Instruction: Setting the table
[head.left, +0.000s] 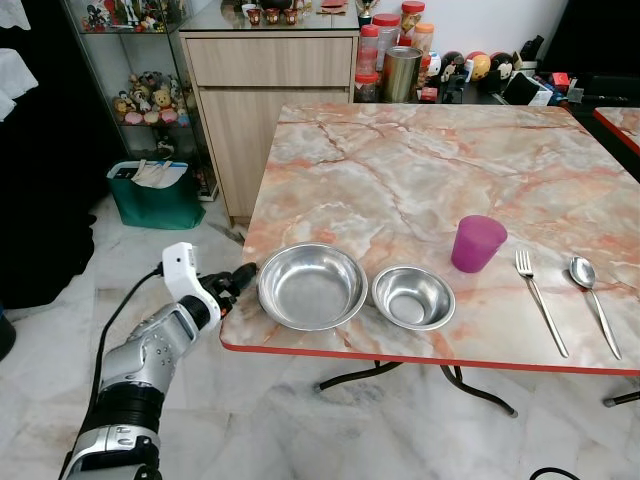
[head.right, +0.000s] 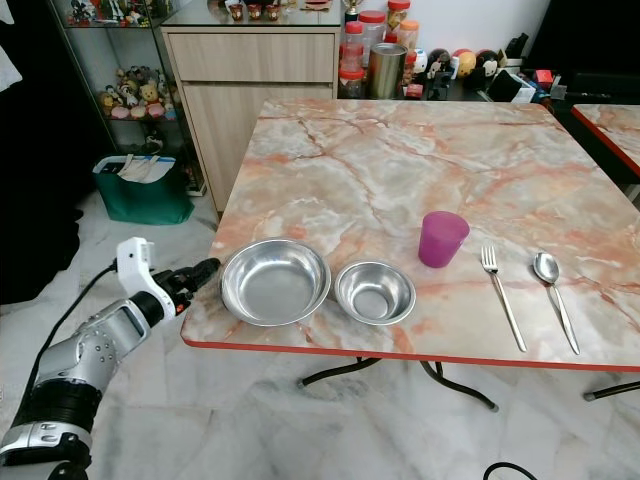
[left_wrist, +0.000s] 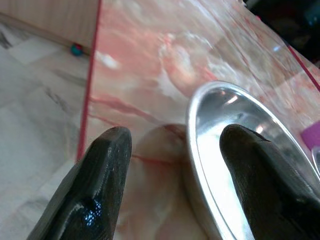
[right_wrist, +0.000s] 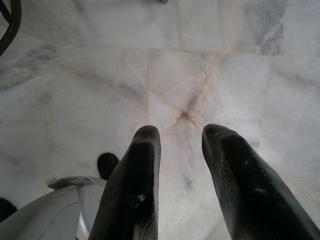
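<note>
On the marble table (head.left: 400, 170), two steel bowls stand empty near the front edge: the large bowl (head.left: 312, 286) and, just beside it, the small bowl (head.left: 413, 297). The purple cup (head.left: 477, 243), fork (head.left: 540, 301) and spoon (head.left: 592, 300) lie further right. The left gripper (left_wrist: 172, 165) is spread wide at the large bowl's rim, both fingers just outside the bowl. The right gripper (right_wrist: 180, 165) hangs over the floor, fingers a little apart.

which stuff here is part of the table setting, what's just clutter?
Job: large steel bowl, small steel bowl, purple cup, fork, spoon; left gripper at the large bowl's rim.
Clutter: jars, metal tin, green bin.
</note>
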